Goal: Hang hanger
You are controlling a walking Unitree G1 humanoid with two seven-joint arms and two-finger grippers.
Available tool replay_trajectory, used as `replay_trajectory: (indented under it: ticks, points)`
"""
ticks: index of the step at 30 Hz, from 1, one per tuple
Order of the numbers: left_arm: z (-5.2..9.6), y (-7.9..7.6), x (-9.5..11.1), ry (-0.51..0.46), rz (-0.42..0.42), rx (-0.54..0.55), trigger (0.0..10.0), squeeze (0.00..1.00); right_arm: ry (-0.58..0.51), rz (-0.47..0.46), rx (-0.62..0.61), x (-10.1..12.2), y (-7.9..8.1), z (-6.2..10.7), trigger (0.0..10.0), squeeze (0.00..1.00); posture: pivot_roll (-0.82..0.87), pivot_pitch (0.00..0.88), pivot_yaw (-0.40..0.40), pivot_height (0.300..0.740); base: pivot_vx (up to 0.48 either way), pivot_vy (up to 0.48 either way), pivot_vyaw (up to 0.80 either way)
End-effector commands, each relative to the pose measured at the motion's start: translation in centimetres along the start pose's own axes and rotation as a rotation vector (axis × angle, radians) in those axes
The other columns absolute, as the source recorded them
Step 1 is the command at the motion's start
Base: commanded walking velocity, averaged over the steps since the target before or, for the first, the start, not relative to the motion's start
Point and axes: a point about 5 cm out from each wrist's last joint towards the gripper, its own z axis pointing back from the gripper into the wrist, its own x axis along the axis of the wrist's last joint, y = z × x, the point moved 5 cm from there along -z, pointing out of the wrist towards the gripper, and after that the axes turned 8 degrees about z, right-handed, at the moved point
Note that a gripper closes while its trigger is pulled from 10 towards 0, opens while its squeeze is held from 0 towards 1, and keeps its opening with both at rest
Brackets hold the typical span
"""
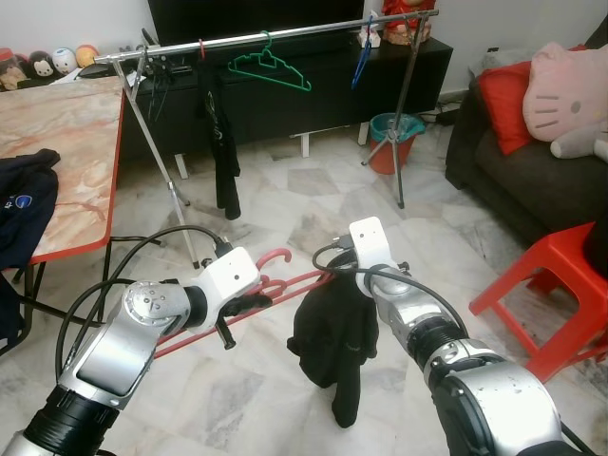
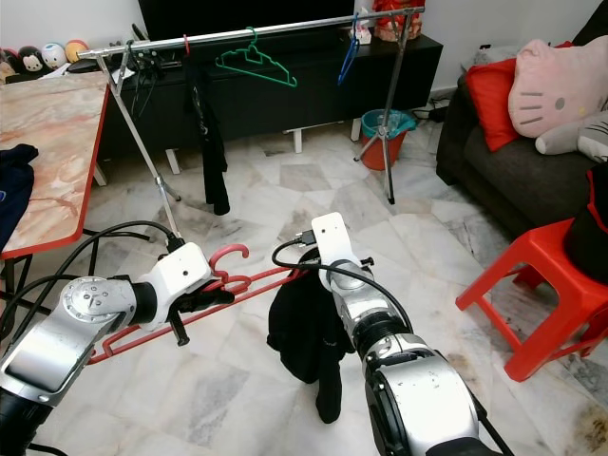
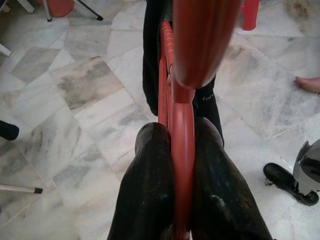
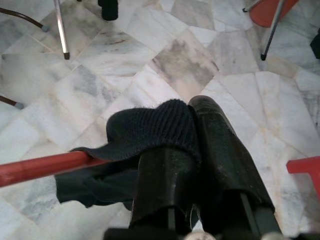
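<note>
Both arms are brushed silver metal cylinders with rounded joints; the left silver forearm carries a round grey joint cap with small dark screw holes, and a ribbed black collar sits lower down. The right silver forearm has a black ringed band above its widest segment. Each wrist ends in a white, boxy plastic housing. Black cables loop from the housings. The fingers are matt black, long and round-tipped.
</note>
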Motion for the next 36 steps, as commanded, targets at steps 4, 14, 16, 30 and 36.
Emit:
replay_trajectory:
  ticks: [4,14,16,30,36]
  points:
    - [-0.4,-0.4,0.6,-0.011,-0.002,-0.016,10.0,0.0,-0.068,-0.019,0.018,2.6,0.5,0.0,10.0,0.0,0.11,0.0,-0.013,0.74,0.0,0.0,0.0]
    - [-0.5,-1.9,1.2,-0.028,0.002,-0.102,10.0,0.0,-0.099,-0.019,0.027,3.9,0.5,0.1,10.0,0.0,0.11,0.0,-0.008,0.74,0.0,0.0,0.0]
    - [-0.7,-2.0,1.3,-0.029,0.003,-0.101,10.0,0.0,-0.115,-0.022,0.026,4.5,0.3,0.1,10.0,0.0,0.11,0.0,-0.007,0.74,0.0,0.0,0.0]
    - [-1.8,-0.5,1.0,0.009,-0.018,0.04,10.0,0.0,-0.137,-0.06,0.026,5.7,0.5,0.2,10.0,0.0,0.1,0.0,-0.008,0.74,0.0,0.0,0.0]
    - [-2.0,-0.5,1.3,-0.008,-0.021,0.045,10.0,0.0,-0.135,-0.073,0.04,5.6,0.9,0.3,10.0,0.0,0.1,0.0,-0.01,0.74,0.0,0.0,0.0]
